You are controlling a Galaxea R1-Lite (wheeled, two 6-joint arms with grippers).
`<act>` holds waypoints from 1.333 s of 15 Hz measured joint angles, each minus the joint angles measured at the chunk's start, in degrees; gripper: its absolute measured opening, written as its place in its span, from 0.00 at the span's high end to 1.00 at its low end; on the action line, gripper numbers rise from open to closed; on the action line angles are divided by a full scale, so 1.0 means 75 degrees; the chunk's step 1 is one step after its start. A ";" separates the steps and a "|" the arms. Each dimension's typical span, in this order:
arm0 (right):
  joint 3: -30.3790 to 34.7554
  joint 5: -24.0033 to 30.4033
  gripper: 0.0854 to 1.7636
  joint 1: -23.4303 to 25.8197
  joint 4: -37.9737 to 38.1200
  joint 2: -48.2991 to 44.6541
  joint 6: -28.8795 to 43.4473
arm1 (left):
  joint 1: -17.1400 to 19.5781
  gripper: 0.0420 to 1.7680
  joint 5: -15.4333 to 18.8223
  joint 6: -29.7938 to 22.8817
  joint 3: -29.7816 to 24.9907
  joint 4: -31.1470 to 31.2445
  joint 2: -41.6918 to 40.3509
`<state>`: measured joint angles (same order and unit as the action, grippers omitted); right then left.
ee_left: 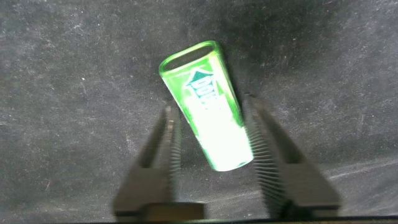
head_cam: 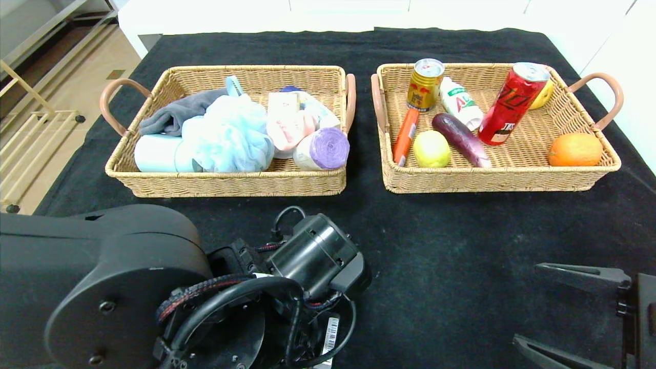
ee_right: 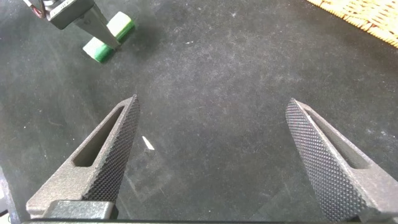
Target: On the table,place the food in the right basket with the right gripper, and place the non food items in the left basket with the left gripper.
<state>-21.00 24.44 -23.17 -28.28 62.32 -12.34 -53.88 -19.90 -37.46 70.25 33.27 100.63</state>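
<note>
Low over tabletop (head_cam: 435, 246), left tool (ee_left: 209, 106): set astride gum pack (ee_left: 205, 93), 1, lying flat, for pickup; clamped or not, cannot tell. Right tool (ee_right: 212, 102): released, parked well apart. Gum being food, likely owed to right basket (head_cam: 487, 179): cans (head_cam: 425, 84) 2, sausage (head_cam: 405, 136) 1, lemon (head_cam: 431, 148) 1, eggplant (head_cam: 461, 139) 1, orange (head_cam: 575, 149) 1. Left basket (head_cam: 230, 179): towel (head_cam: 174, 115) 1, pouf (head_cam: 228, 136) 1, bag roll (head_cam: 323, 149) 1.

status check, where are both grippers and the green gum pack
Left gripper low over black-cloth table, fingers straddling small green chewing-gum pack, grip unconfirmed. Right gripper open, empty. Nothing in the way.
</note>
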 joint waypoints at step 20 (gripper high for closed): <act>-0.0047 -0.0007 0.03 0.0029 -0.0018 -0.0203 0.0055 | -0.0151 0.69 0.0059 0.1578 0.0309 -0.1302 -0.0749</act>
<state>-21.36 24.39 -22.95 -28.42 60.79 -11.92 -55.02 -19.46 -25.62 72.57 23.50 95.01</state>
